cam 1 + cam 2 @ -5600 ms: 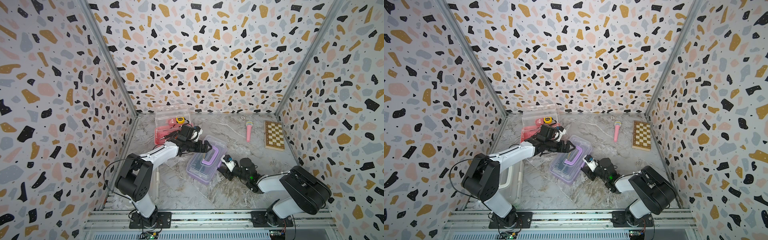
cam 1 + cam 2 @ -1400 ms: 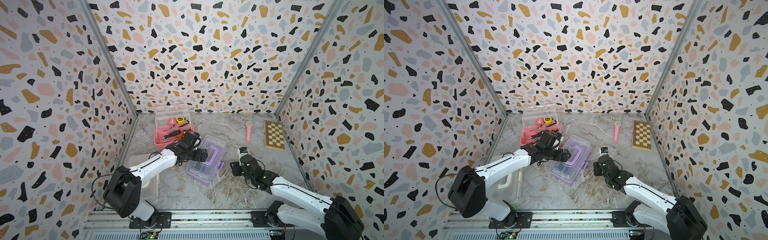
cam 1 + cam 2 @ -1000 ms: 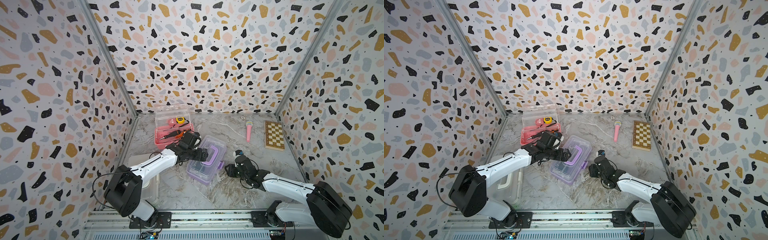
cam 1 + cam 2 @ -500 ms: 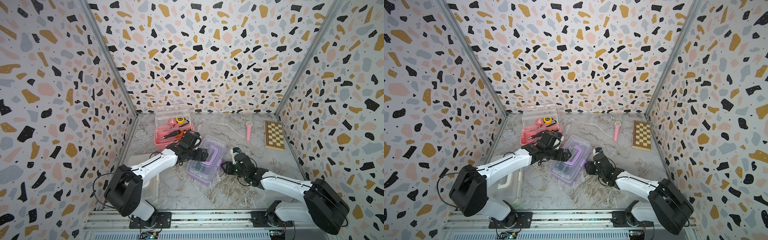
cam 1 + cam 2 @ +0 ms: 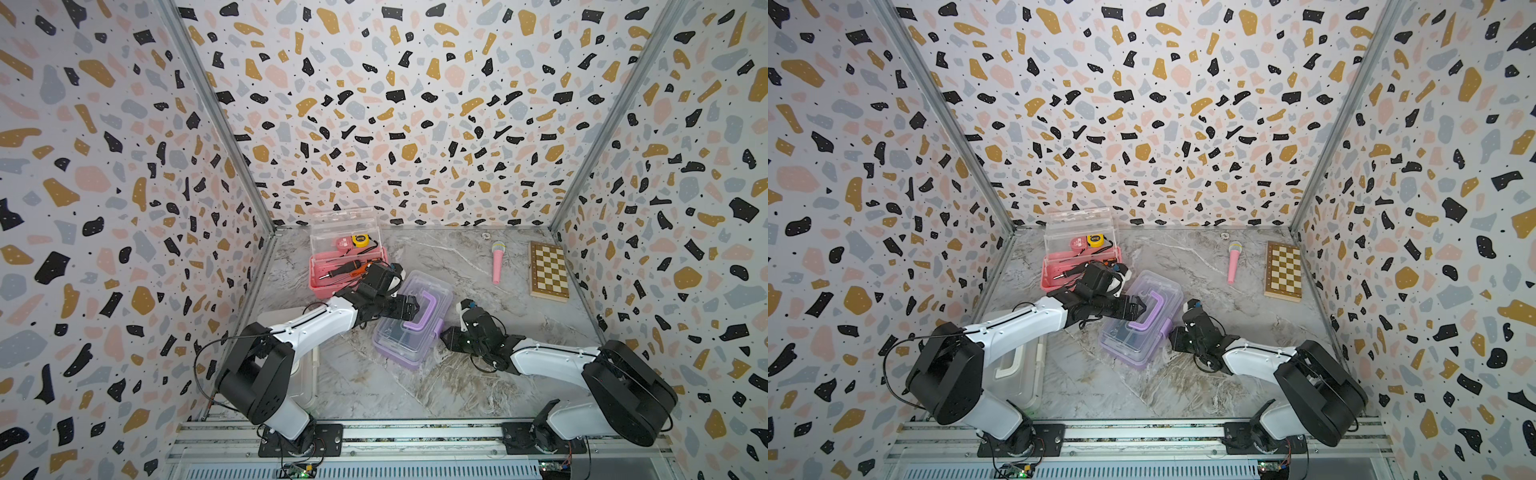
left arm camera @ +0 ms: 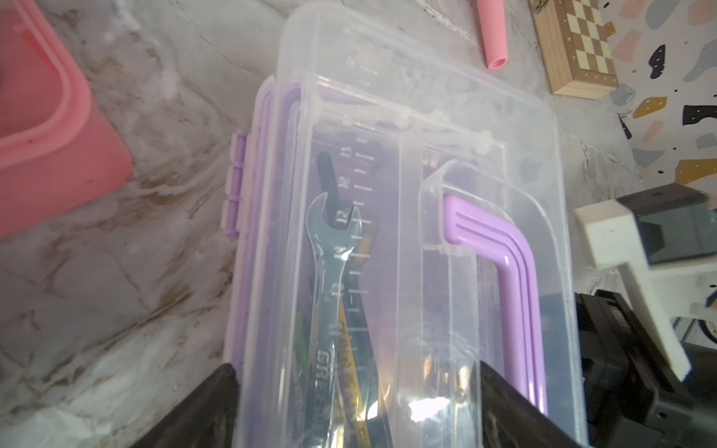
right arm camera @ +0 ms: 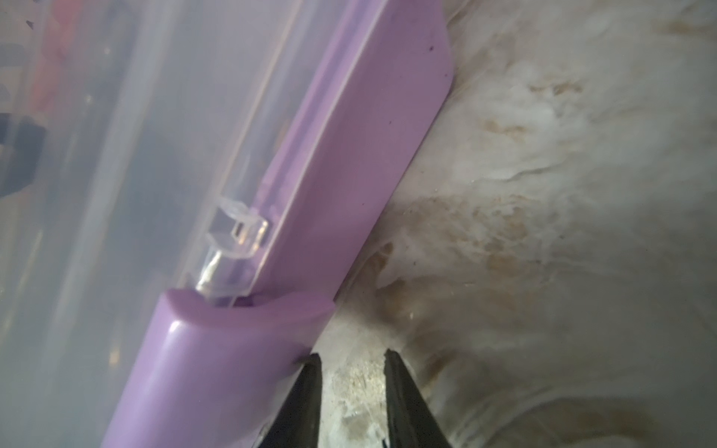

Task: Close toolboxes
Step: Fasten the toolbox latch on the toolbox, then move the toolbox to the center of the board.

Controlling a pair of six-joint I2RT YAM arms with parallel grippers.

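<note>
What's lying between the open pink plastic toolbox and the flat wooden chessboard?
A pink toy microphone lies on the marble floor there, nearer the wooden chessboard than the pink toolbox; both top views show it.

The left arm [image 5: 320, 322] and right arm [image 5: 548, 357] share 1 build: smooth white link shells between bulky black joint housings. Each has a black base plate [image 5: 299, 440] bolted to an aluminium rail [image 5: 415, 436]. A thin black cable [image 5: 199, 361] loops beside the left shoulder, and another [image 5: 486, 365] curls under the right wrist. The left tool [image 5: 411, 307] and right tool [image 5: 445, 334] are black, with tapering fingers [image 7: 306, 403]. A white camera bracket [image 5: 459, 308] tops the right wrist.
</note>
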